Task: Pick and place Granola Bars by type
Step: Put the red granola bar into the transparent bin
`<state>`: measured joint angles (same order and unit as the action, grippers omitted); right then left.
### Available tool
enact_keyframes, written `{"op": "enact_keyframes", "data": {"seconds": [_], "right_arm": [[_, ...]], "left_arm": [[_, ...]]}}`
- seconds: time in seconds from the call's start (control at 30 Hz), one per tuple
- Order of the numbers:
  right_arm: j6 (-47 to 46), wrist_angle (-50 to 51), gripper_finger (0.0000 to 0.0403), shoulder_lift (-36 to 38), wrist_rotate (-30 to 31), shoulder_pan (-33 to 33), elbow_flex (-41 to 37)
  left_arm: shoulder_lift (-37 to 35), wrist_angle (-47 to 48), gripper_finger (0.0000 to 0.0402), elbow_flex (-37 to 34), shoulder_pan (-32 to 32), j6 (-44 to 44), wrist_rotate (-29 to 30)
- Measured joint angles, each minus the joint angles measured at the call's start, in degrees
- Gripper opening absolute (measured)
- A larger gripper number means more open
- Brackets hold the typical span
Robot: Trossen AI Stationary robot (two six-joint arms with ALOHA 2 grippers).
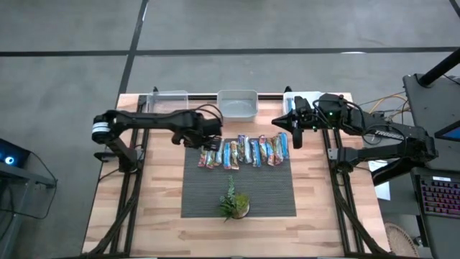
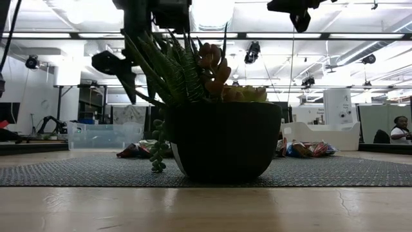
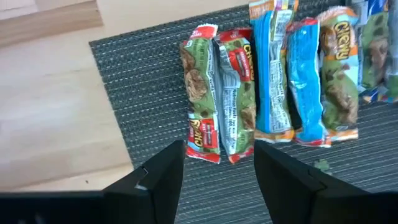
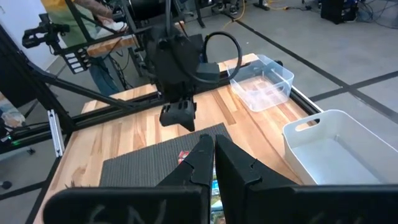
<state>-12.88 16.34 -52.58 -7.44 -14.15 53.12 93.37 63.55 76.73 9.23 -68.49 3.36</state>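
Left wrist shows left gripper [image 3: 217,168] open over Granola Bars [image 3: 273,81]; low view doesn't.

The left gripper [image 1: 210,144] hangs with fingers [image 3: 163,175] spread apart, apparently empty; the right gripper [image 1: 295,134] waits, fingers [image 4: 200,158] pressed together.

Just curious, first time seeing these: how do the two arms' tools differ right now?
The left tool is open, its fingers spread above the red-wrapped granola bars at the row's end; the right tool is shut, fingers pressed together. The left one hangs over the mat; the right sits off by the white bin. Neither holds anything.
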Motion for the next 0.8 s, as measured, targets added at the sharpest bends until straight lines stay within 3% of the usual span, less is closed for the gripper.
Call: {"op": "enact_keyframes", "data": {"seconds": [0.8], "right_arm": [[1.1, 0.2, 0.0008, 0.0, 0.0, 0.0, 0.0]], "left_arm": [[8.6, -3.4, 0.0176, -0.2, 0.4, -0.7, 3.9]]}}
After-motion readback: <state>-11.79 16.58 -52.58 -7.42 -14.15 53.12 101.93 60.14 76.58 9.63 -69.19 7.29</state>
